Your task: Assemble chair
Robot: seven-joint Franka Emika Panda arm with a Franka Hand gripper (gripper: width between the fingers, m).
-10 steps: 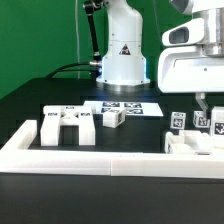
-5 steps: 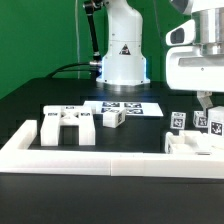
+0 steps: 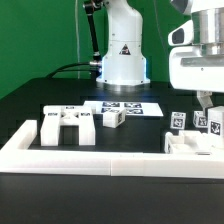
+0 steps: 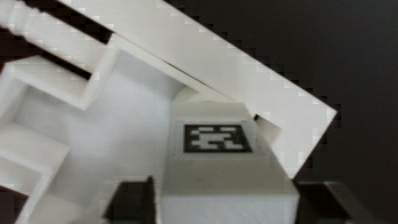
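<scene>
At the exterior view's right edge, my gripper (image 3: 203, 102) has barely shifted. Its fingers (image 4: 128, 202) flank the matte-white tagged plastic chair post (image 4: 217, 170); clamping unconfirmed, so lifting is not yet due.

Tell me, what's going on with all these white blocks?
A robot arm is building a small chair from loose white pieces. Its gripper is down over a tagged white piece on the exterior view's right, with one finger on each side. I can't tell whether it is gripping the piece. A bracket-shaped piece and a small cube sit apart on the black table, not joined to anything.
</scene>
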